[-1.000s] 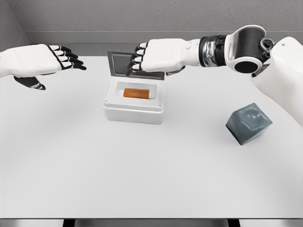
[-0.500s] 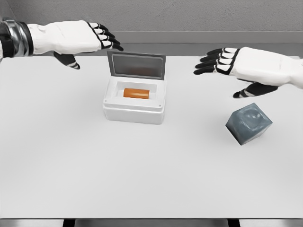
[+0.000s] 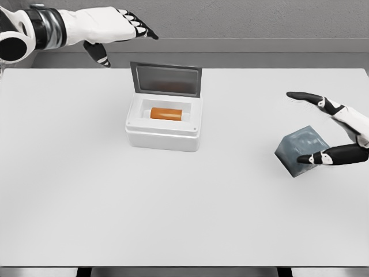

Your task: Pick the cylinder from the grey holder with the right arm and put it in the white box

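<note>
Lying inside the white box (image 3: 164, 131) at frame center, lid up: orange cylinder (image 3: 166, 113). Grey holder (image 3: 301, 150) sits right on the white table (image 3: 173, 213). Right hand (image 3: 340, 135) at right edge, fingers spread, empty. Left hand (image 3: 109, 29) upper left, fingers extended, empty. Grey wall (image 3: 259, 20) behind.

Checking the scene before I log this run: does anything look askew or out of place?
The grey holder sits turned at an angle near the table's right side, but flat. Otherwise tidy: the orange cylinder lies inside the white box, whose lid stands open.
</note>
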{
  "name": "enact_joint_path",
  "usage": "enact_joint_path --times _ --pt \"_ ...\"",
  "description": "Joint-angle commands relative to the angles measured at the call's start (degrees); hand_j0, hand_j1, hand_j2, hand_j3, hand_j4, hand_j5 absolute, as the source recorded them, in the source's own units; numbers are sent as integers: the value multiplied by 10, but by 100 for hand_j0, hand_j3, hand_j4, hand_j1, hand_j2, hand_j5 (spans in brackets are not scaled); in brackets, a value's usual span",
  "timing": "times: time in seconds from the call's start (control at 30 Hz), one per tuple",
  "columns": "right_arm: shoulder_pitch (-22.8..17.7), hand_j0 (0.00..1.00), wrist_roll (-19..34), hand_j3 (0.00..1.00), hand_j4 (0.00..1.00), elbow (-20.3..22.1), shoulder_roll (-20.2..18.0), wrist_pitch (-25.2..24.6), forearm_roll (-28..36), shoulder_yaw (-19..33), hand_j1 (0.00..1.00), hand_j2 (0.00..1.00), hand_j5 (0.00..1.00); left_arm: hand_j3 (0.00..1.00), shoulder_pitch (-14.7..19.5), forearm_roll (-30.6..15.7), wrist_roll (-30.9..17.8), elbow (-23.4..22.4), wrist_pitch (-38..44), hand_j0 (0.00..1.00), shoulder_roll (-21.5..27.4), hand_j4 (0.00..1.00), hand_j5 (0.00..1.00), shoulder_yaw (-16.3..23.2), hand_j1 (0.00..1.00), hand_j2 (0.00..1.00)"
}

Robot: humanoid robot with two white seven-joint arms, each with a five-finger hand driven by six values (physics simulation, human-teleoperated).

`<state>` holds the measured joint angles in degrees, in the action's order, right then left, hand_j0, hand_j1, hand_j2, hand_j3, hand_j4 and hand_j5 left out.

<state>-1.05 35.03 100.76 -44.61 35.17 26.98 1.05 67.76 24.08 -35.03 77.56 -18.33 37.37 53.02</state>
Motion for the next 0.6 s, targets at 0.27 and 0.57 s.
enact_joint_path --times 0.27,0.57 --pt "-55 100 0 100 100 -6 79 -2 2 49 100 100 100 100 19 25 0 -72 0 100 -48 100 100 46 100 100" --pt "-51 100 0 100 100 -5 107 -2 -106 52 100 100 100 100 21 40 0 -100 -2 100 -73 100 100 67 100 100"
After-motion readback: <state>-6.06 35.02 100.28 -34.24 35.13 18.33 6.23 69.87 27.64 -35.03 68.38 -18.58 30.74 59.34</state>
